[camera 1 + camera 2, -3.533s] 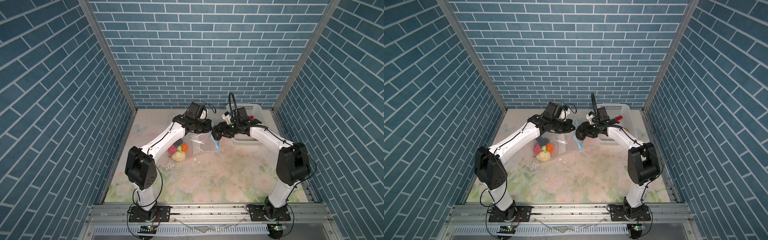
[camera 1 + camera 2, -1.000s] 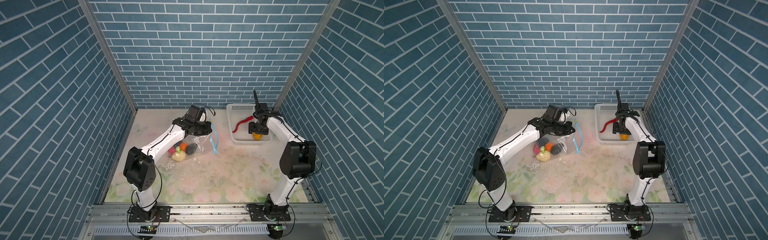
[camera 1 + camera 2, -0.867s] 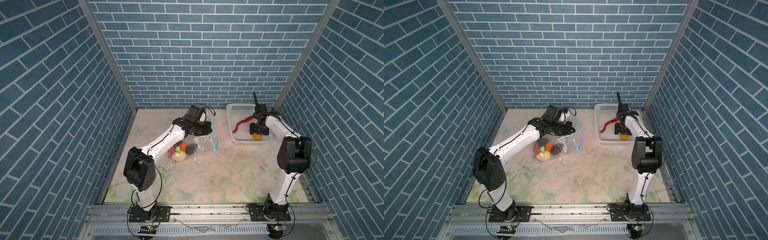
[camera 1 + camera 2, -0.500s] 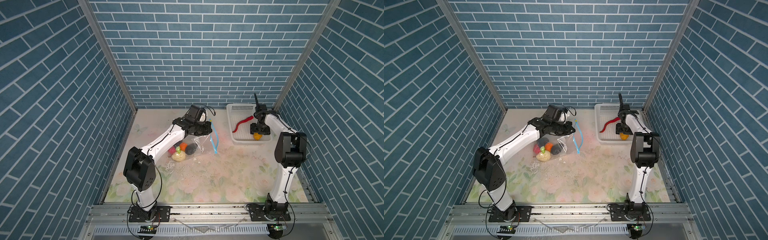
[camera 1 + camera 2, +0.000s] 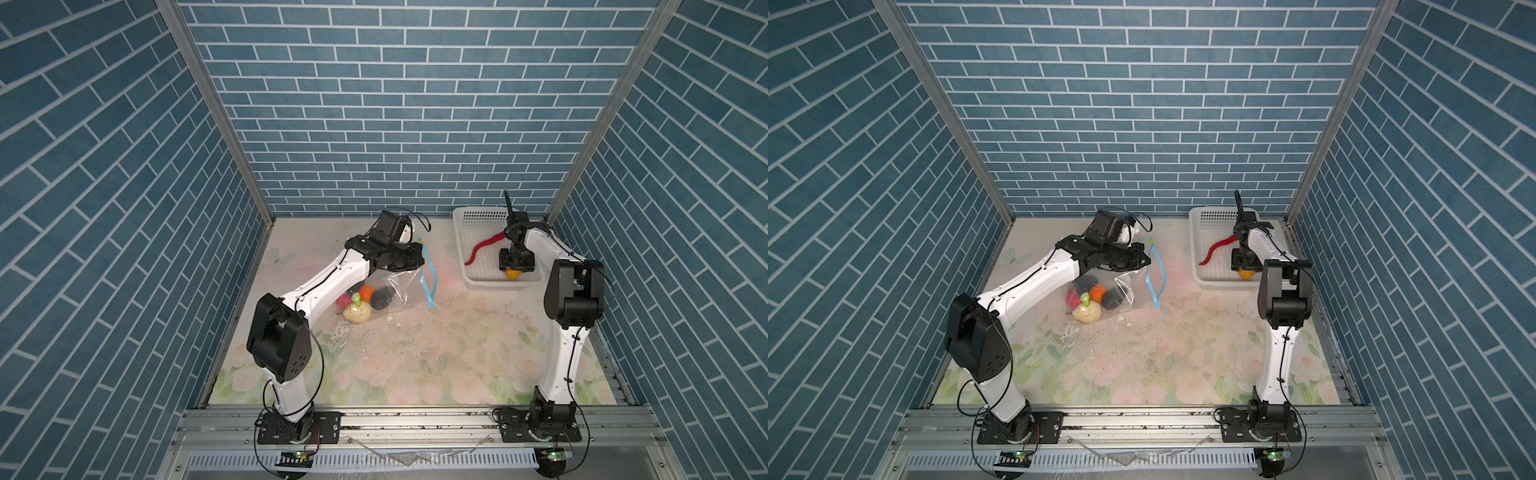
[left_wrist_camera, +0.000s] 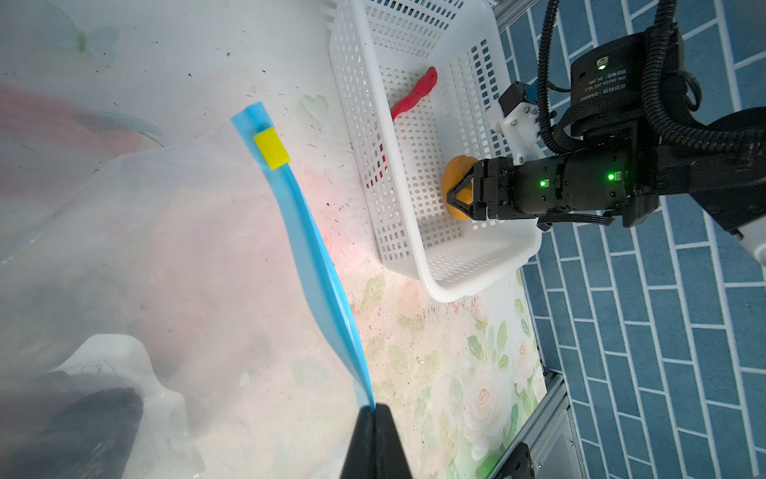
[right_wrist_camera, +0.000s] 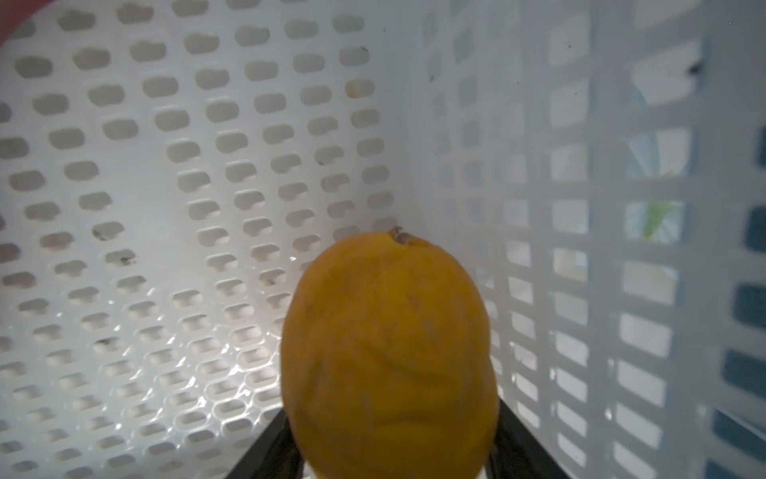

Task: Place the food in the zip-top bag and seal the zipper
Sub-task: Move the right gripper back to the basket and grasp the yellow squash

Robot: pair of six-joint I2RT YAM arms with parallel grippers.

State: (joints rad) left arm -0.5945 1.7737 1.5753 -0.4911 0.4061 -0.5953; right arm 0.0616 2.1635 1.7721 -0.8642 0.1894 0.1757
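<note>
Several foods (image 5: 362,300) bagged. I hold the bag (image 5: 405,286) by its zipper (image 6: 306,257), pinched in my left gripper (image 6: 375,410). Right gripper (image 6: 458,193) straddles the orange lump (image 7: 389,352) in the basket (image 5: 473,283), grip unclear. Chili (image 5: 484,247) waits there too; sealing undone.

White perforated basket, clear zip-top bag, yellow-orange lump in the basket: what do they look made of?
White perforated basket: rigid moulded plastic, semi-gloss; even rows of holes.
Clear zip-top bag: thin soft plastic film, glossy; creased, see-through.
Yellow-orange lump: matte, dimpled skin; likely foam or soft plastic, cannot tell which.
</note>
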